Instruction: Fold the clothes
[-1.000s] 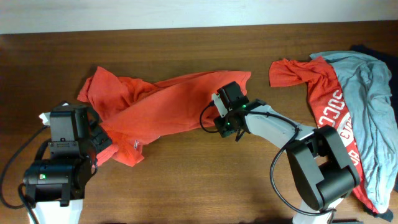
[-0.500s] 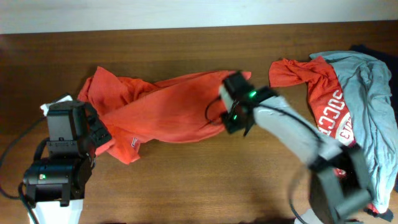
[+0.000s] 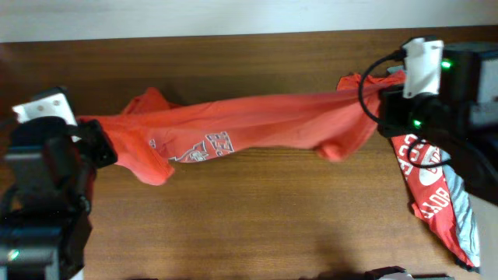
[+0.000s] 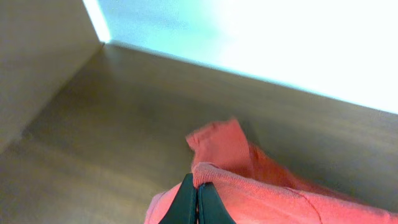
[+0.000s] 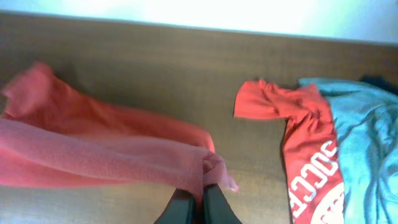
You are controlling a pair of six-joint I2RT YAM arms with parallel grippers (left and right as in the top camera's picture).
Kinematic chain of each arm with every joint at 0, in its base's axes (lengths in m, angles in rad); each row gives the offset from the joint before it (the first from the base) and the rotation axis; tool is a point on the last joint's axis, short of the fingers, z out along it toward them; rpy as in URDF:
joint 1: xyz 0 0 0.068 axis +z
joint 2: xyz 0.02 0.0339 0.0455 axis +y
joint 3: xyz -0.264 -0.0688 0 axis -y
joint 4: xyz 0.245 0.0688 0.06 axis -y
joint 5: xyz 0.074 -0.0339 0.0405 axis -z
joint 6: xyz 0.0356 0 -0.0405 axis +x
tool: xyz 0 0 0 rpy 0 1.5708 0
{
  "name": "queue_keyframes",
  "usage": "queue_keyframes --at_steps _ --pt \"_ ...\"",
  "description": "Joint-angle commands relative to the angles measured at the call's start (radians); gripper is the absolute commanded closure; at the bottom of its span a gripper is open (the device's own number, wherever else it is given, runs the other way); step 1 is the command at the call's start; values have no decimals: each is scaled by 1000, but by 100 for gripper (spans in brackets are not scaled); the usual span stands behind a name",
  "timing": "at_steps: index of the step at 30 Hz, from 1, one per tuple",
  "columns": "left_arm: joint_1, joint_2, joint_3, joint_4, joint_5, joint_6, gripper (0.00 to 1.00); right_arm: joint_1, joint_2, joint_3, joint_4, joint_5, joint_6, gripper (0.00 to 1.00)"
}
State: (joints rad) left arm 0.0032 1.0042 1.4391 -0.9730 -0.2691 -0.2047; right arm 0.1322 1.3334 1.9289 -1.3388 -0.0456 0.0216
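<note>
Orange-red T-shirt (image 3: 257,124) taut between far-apart left gripper (image 4: 197,198) and right gripper (image 5: 198,196), each clamped on one end.

- A robotics lab bench: bare dark-brown wooden table (image 3: 233,225) against a plain pale wall (image 3: 194,15).
- Two black robot arms (image 3: 43,194) with trailing cables (image 3: 362,89) stretch an orange-red cotton T-shirt (image 3: 264,120) between them.
</note>
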Motion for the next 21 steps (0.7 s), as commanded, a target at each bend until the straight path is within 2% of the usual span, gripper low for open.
queue_keyframes --at_steps 1,6,11,16,19,21 --pt "6 -6 169 -21 101 99 100 -11 -87 150 -6 26 -6 96" --pt "6 -6 316 -60 131 110 100 -11 -99 242 -14 93 -6 96" --pt "6 32 333 -47 131 117 100 -11 -51 249 -19 110 -10 96" --pt "6 176 333 -47 131 146 100 -11 124 249 -62 110 -18 96" --pt "6 354 333 -14 132 156 100 -11 312 249 -46 110 -44 96" --pt "6 443 333 42 131 210 100 -11 396 249 -1 110 -51 96"
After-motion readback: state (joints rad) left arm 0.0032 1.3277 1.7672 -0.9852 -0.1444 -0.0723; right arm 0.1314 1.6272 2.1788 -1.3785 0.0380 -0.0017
